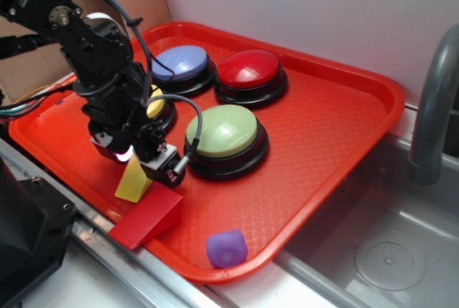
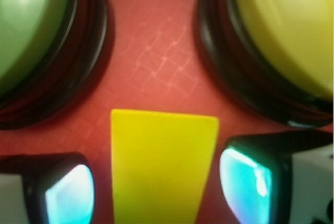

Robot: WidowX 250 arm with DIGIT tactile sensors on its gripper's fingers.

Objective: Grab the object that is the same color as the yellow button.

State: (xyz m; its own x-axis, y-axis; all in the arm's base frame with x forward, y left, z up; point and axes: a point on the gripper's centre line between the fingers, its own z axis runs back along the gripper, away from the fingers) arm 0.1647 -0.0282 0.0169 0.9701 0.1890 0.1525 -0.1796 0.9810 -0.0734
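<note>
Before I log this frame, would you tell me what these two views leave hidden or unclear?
- Exterior view: the arm covers most of the yellow button; only a sliver shows.
- Exterior view: the hand hides the top of the yellow wedge block, so finger contact is unreadable.
- Wrist view: the fingers flank the wedge, whose near end is cut off by the bottom edge; both buttons are cropped and blurred.

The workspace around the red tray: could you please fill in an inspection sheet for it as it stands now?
Surface: red tray, textured, beside a metal sink.
Job's things: yellow wedge between the fingers; yellow button mostly hidden behind the arm.
Clutter: red wedge, purple toy, green button, red button, blue button.
Grippers: gripper straddles the yellow wedge; contact cannot be told.
Cables: black cable loops off the arm.
Surroundings: white wall, cardboard, grey faucet.
</note>
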